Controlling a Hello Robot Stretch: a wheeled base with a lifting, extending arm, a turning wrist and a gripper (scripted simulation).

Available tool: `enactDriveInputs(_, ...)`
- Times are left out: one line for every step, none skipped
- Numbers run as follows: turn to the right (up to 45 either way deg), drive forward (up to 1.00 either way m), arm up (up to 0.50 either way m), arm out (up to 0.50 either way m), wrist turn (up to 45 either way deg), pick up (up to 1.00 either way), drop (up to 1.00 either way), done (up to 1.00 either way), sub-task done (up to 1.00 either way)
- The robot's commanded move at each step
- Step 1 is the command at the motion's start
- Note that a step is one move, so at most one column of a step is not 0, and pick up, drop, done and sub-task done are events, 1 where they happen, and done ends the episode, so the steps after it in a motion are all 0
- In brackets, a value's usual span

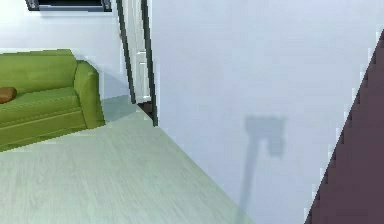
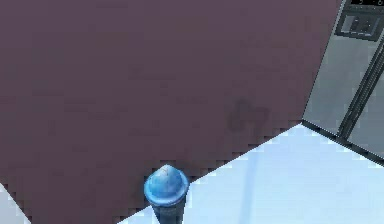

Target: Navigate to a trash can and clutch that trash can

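My arm, blue dome, nr maroon wall

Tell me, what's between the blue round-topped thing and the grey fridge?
Nothing but bare pale floor in the arm side view, running from the blue round-topped thing to the grey fridge, with the dark wall behind.

Home: green sofa, doorway, grey fridge
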Motion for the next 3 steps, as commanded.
enactDriveInputs(0.0,0.00,0.18,0.00,0.0,0.00,0.00,0.00,0.00)
enactDriveInputs(0.0,0.00,0.00,0.50,0.0,0.00,0.00,0.00,0.00)
enactDriveInputs(0.0,0.00,0.00,0.00,45.0,0.00,0.00,0.00,0.00)
